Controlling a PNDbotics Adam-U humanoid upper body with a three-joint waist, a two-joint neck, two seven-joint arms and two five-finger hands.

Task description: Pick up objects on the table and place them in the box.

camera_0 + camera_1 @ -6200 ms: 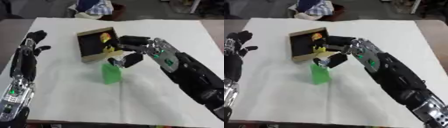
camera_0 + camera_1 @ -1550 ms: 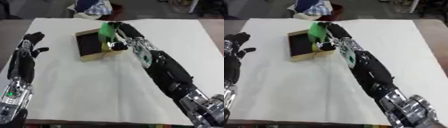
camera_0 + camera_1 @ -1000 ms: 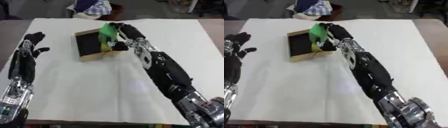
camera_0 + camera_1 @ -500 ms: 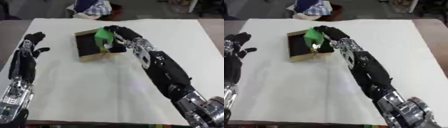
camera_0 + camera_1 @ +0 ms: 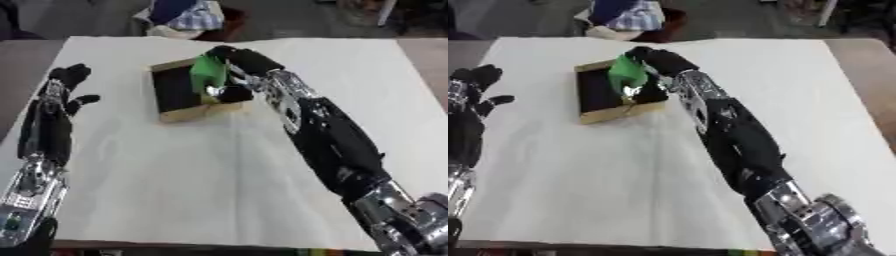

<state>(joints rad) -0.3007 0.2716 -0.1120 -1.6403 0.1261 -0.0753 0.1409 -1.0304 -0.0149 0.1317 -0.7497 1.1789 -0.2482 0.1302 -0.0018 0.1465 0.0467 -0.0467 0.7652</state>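
Observation:
A shallow wooden box (image 5: 171, 112) with a dark inside lies on the white-covered table, left of the middle and toward the far side. My right hand (image 5: 240, 64) reaches over the box's right half, fingers curled round a bright green object (image 5: 208, 71) that hangs tilted just above the box's inside. A bit of yellow (image 5: 213, 91) shows under the hand, inside the box. My left hand (image 5: 64, 89) rests open at the left side of the table, fingers pointing right, holding nothing.
The white cloth (image 5: 227, 180) covers most of the table. Beyond the far edge sits a bundle of blue and checked fabric (image 5: 179, 14). Brown table edge (image 5: 429, 60) shows at the right.
My right hand has carried the green object from the middle of the table up over the box and, in the last second, lowered and tilted it toward the box's inside. The left hand stayed still.

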